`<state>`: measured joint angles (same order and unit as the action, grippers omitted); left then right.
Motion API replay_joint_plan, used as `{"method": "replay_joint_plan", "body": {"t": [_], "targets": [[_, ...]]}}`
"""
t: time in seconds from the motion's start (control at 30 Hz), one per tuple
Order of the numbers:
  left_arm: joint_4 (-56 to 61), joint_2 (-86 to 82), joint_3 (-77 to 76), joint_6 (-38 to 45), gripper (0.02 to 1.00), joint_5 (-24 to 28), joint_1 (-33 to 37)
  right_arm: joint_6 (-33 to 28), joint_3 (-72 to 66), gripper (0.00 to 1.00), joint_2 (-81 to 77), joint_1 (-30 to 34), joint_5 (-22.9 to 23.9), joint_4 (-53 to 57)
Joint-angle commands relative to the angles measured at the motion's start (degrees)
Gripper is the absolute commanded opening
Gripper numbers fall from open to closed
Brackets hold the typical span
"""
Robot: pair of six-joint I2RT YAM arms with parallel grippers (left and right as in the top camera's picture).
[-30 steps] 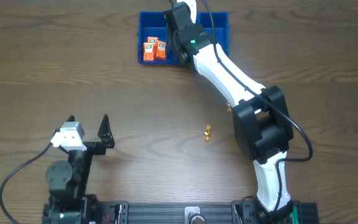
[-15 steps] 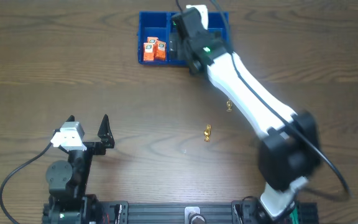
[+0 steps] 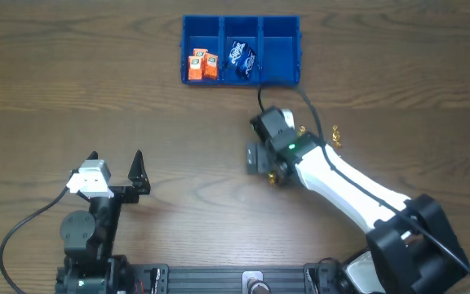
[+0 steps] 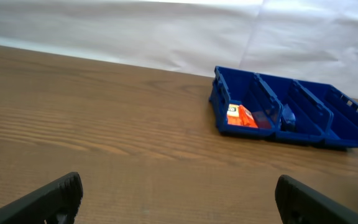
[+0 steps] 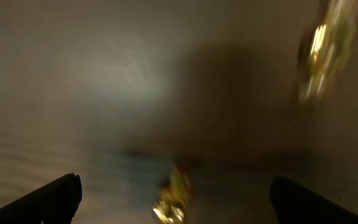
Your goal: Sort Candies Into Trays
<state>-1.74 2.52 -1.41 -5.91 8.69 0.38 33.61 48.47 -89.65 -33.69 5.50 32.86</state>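
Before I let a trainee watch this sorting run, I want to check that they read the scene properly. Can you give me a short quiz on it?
1. True or false: the right-hand compartment of the tray, as the top view shows it, already holds a candy.
2. In the top view, which compartment holds the orange candies? A) left B) middle C) right
3. Fill in: the right gripper hangs open above a ___-wrapped candy.

Key: 1 false, that compartment looks empty; 2 A; 3 gold.
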Motion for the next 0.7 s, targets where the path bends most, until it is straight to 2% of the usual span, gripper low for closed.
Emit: {"method": "replay_joint_plan", "body": {"t": [0.03,0.33,0.7], "targets": [[-1.99,-0.17,1.07,0.61,0.998,0.79,0.39,5.49,-3.41,0.993,0.00,-0.11,-2.25,0.44],[-1.99,-0.17,1.07,0.61,0.998,0.79,0.39,5.66,-4.44,0.921,-0.37,-2.73,-2.25,-2.27],[-1.97,-0.17,1.07,0.61,0.998,0.79,0.39,5.62,-4.44,0.849,-3.78,-2.95,-2.19,-4.52]]}}
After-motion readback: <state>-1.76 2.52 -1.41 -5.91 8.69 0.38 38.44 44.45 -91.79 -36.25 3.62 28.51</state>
